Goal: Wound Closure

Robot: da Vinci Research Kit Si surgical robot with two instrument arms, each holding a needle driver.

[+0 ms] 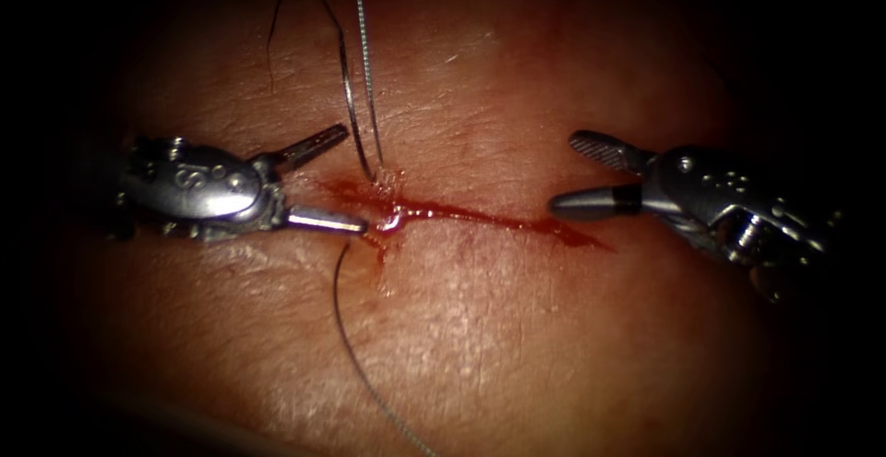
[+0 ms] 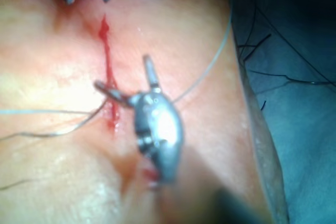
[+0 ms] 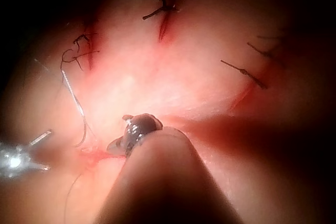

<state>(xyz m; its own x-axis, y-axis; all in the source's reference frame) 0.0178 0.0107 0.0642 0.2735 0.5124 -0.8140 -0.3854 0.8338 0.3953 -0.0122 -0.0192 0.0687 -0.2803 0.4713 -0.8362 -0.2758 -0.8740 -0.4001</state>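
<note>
Background: pale, faintly ridged tissue [image 1: 480,328] under bright light, falling off into dark at the edges of the endoscope view.
Cut: a narrow horizontal slit [image 1: 480,217] across the middle of the tissue, lined with red fluid [image 1: 443,210] that collects at its left part.
Left tool [image 1: 343,176]: enters from the left; jaws spread wide and grasping nothing. Its upper jaw points up and to the right above the cut, and its lower jaw lies level with its tip at the left end of the cut, just beside the wet stitch site.
Right tool [image 1: 572,173]: enters from the right; jaws parted and empty, tips near the right end of the cut, well apart from the left tool.
Thread [image 1: 355,88]: two strands rise from the stitch site toward the top of the endoscope view; a further strand curves from just below the left tool's lower jaw down toward the bottom edge.
Needle: cannot be made out in any view.
Other stitches [image 3: 168,1]: dark knotted stitches with short cut ends on the tissue in the right wrist view.
Cloth [image 2: 294,103]: blue-grey surface beside the tissue edge in the left wrist view.
</note>
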